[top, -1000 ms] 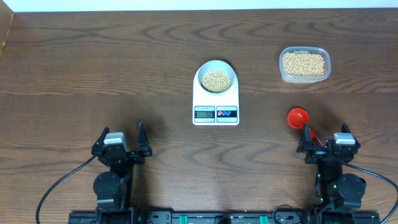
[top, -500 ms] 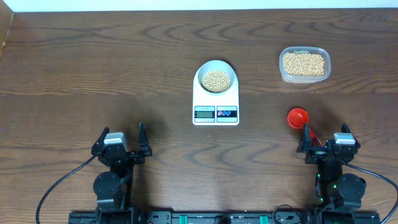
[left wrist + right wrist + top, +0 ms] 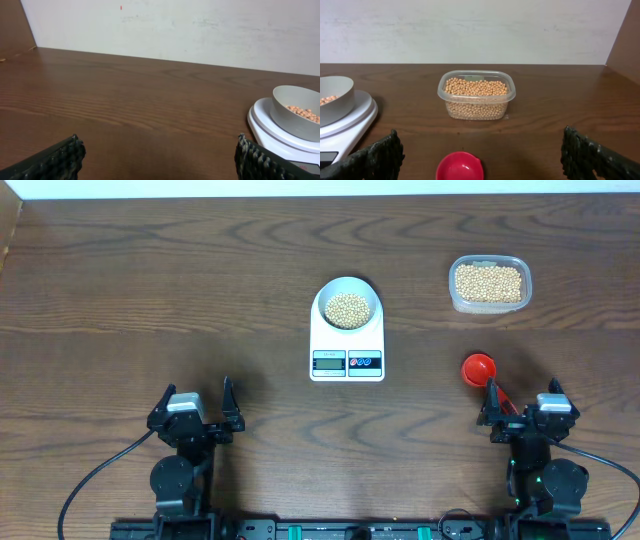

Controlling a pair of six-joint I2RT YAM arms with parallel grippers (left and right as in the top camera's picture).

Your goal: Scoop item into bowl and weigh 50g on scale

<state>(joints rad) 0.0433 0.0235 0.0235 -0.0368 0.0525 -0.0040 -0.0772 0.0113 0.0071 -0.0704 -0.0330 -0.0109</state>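
Tan round beans (image 3: 347, 310) sit in the white-rimmed bowl (image 3: 347, 285) on the flat white scale (image 3: 347, 361) (reading illegible); scooping appears done. Left gripper (image 3: 196, 395) and right gripper (image 3: 521, 395) stand spread, empty.

**Beans in the bowl, bowl on the scale**

The scale (image 3: 347, 362), a flat white rounded rectangle, lies upright just above the middle of the overhead frame. Its small grey display and three round buttons sit along its lower edge; the digits are too small to read.

The bowl (image 3: 347, 281), round and white-rimmed, stands upright on the upper part of the scale and is nearly as wide as it.

The beans (image 3: 347, 310), small, round and tan-yellow, form a low heap at the bowl's bottom, well below the rim. Many more fill a clear tub (image 3: 488, 305) at the upper right, well apart from the scale.
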